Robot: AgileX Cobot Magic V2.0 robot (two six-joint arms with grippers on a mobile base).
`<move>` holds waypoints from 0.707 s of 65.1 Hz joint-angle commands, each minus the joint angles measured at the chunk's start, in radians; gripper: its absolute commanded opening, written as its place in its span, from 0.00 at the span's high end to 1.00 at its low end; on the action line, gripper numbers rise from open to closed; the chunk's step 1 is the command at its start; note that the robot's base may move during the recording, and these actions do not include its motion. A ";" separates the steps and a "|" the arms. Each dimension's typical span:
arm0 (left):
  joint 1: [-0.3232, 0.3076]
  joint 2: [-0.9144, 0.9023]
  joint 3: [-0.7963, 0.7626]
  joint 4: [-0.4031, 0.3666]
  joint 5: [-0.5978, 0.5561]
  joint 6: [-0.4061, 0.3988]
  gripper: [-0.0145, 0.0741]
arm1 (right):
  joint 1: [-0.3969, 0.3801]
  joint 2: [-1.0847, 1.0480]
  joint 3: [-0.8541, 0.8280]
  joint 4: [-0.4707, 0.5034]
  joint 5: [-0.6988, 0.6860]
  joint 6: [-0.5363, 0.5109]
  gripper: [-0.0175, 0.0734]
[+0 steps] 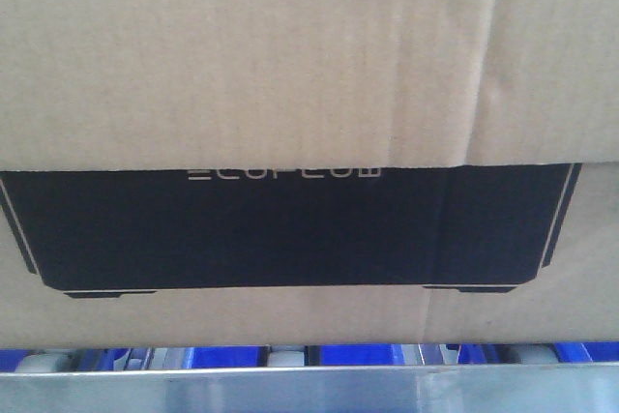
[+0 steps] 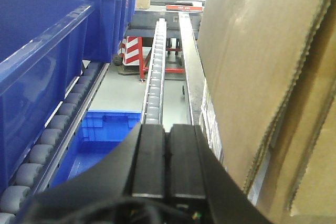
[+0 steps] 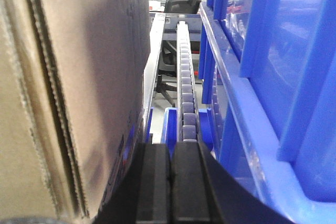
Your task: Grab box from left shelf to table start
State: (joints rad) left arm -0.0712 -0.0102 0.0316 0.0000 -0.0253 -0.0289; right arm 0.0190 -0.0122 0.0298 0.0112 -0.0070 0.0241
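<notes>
In front view, box (image 1: 309, 65) print (image 1: 290, 229); wrist views, fingers (image 2: 152, 161) together.

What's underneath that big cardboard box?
Below the cardboard box, grey rollers and blue plastic peek out above a metal rail. The box hides whatever lies directly beneath it.

Narrow lanes run between the box (image 2: 252, 51) and blue bins (image 2: 42, 66) either side.
</notes>
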 commanded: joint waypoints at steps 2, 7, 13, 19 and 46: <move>-0.004 -0.013 -0.004 0.000 -0.084 -0.005 0.94 | -0.001 -0.011 -0.018 -0.011 -0.095 0.000 0.75; -0.004 -0.013 -0.004 0.000 -0.084 -0.005 0.94 | -0.001 -0.011 -0.018 -0.011 -0.094 0.000 0.75; -0.004 -0.013 -0.004 0.000 -0.084 -0.005 0.94 | -0.001 -0.011 -0.018 -0.011 -0.094 0.000 0.75; -0.004 -0.013 -0.004 0.000 -0.084 -0.005 0.94 | -0.001 -0.011 -0.018 -0.011 -0.094 0.000 0.75; -0.004 -0.009 -0.185 0.007 0.068 -0.005 0.94 | -0.001 -0.011 -0.018 -0.011 -0.094 0.000 0.75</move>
State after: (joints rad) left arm -0.0712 -0.0102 -0.0399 0.0000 0.0594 -0.0289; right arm 0.0190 -0.0122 0.0298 0.0112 -0.0070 0.0241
